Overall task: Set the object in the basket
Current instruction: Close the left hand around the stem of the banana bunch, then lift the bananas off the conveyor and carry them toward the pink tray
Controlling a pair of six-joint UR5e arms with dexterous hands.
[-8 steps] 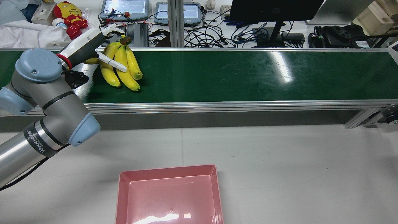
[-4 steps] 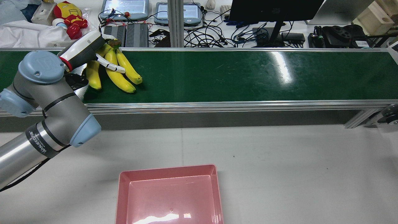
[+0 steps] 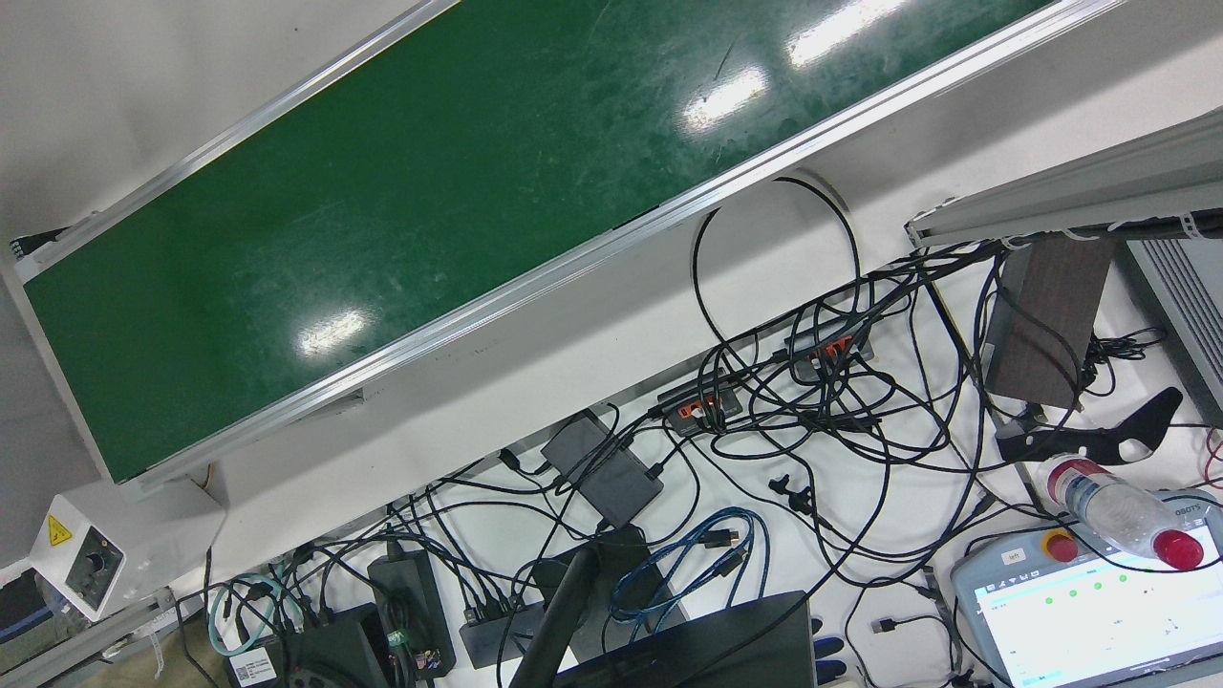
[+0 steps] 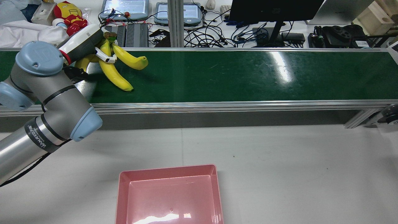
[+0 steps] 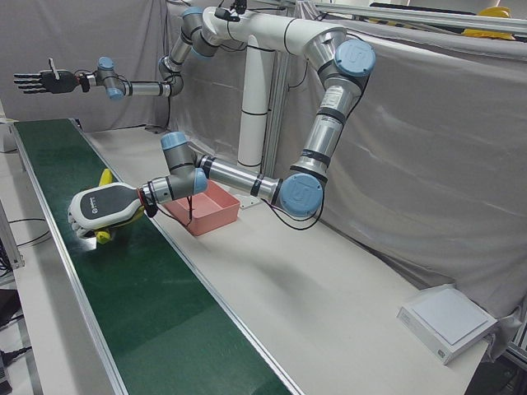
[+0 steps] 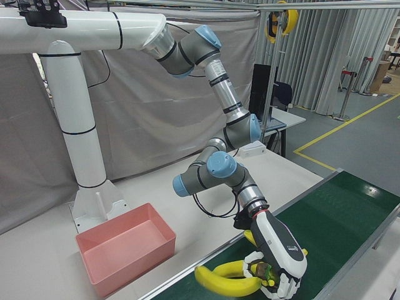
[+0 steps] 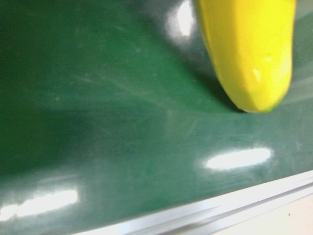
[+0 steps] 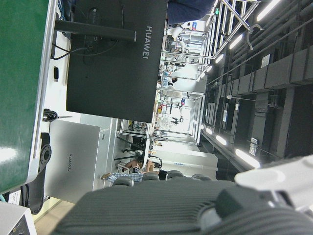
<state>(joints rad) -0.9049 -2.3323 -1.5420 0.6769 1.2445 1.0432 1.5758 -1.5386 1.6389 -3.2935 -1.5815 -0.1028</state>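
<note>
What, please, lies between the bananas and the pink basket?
In the rear view, between the bananas and the basket: bare green belt, its metal rail, then bare white table.

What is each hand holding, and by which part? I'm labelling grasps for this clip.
The left hand is shut on the banana bunch near its stem end. The right hand holds nothing, fingers spread.

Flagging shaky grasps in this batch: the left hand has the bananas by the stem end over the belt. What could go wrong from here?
1. The left hand grips the bananas only near the stem; the fruits splay apart, so one might tear off or the bunch might swing.
2. The pink basket lies well back across the belt's metal rail; dangling banana tips could catch there.
3. The fingers wrap little, so it may slip.
</note>
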